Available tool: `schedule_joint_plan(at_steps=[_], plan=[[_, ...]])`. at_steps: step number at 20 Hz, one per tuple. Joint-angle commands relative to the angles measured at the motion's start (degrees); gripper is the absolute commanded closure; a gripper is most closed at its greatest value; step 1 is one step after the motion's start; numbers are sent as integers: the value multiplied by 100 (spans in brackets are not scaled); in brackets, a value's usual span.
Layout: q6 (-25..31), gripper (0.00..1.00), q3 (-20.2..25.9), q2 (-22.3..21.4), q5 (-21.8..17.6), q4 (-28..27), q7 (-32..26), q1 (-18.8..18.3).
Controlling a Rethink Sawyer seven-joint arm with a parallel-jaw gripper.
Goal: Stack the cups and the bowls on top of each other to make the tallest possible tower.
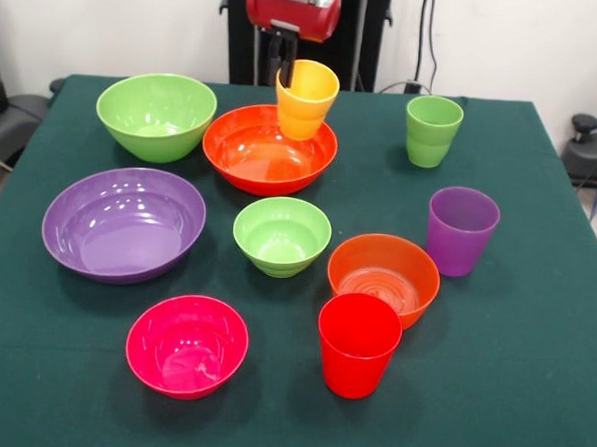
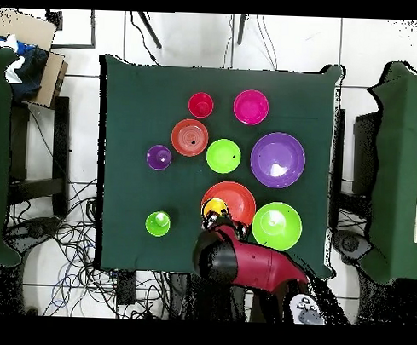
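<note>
The end effector (image 1: 285,71) is gripping the tilted yellow cup (image 1: 306,98), hanging just above the large orange bowl (image 1: 269,150) below it.

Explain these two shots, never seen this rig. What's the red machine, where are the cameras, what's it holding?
The red machine is a one-armed robot behind a green-clothed table. One picture looks across the table at it; the other looks straight down, with its base at the bottom. On the cloth stand six bowls and three cups: red, purple, green. Its claw holds a fourth, the yellow cup, tilted above the large orange bowl.
</note>
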Motion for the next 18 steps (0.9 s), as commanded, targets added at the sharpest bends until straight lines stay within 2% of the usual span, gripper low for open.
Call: schedule_joint_plan(at_steps=[1,7,13,18], plan=[[-497,100,414,440,-358,67,632,64],[-901,100,302,809,-523,-42,620,-3],[-861,100,163,664,-827,63,452,-244],[-983,100,137,839,-1034,-61,444,-396]])
